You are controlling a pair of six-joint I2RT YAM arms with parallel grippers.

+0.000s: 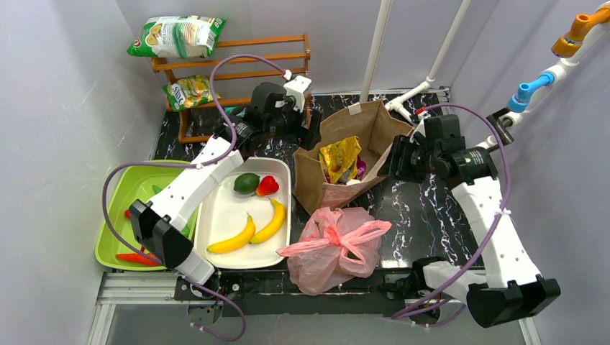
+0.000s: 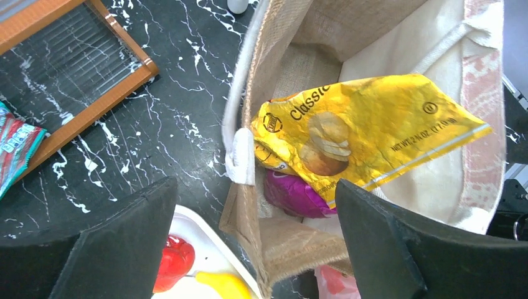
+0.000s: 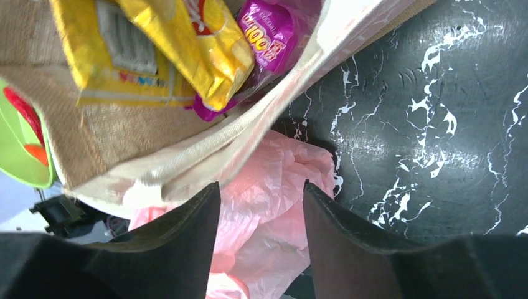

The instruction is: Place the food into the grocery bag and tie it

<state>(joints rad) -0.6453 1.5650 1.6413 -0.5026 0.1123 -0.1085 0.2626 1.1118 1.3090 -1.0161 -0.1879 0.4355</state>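
The left gripper (image 2: 255, 187) stands with its jaws wide apart and nothing between them, at the upper centre of the overhead view, over the left rim of the brown bag (image 1: 374, 129). The right gripper (image 3: 261, 187) has a narrower gap, also empty, at that bag's right rim. A yellow chip packet (image 2: 367, 131) and a purple packet (image 3: 271, 31) lie inside the brown bag. The pink grocery bag (image 1: 334, 248) sits at the lower centre, just in front of the brown bag, its handles twisted together on top; its contents cannot be made out. To its left, two bananas (image 1: 253, 230) lie in a white tray (image 1: 216, 208) with a green fruit (image 1: 246, 182) and a red pepper (image 1: 267, 185).
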